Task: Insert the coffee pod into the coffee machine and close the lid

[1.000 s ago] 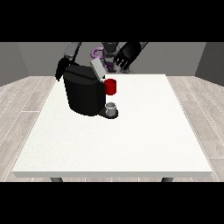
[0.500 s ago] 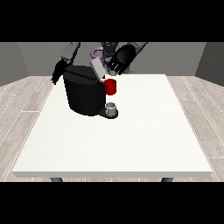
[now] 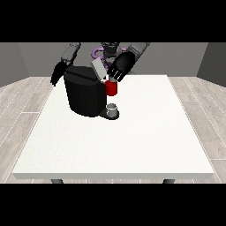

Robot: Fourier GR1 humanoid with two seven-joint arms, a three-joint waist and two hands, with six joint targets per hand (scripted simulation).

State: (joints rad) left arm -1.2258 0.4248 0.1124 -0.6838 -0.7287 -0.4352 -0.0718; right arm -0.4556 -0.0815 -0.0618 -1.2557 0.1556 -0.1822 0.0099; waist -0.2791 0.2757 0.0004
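White tabletop (image 3: 132, 141) carries one black coffee machine (image 3: 86, 95), lid (image 3: 99, 69) raised. One robot hand at the view's right (image 3: 121, 66) hovers beside the lid, fingers curled; the other (image 3: 57, 74), fingers straight, hangs beside the machine.

Black coffee machine (image 3: 87, 95) on white table (image 3: 132, 141); lid (image 3: 99, 69) raised; robot hand at view's right (image 3: 121, 66) beside lid.

Coffee machine (image 3: 86, 95) stands on the table (image 3: 132, 141) near its far left corner, lid (image 3: 99, 69) raised on top, cup (image 3: 113, 108) at its front right base.
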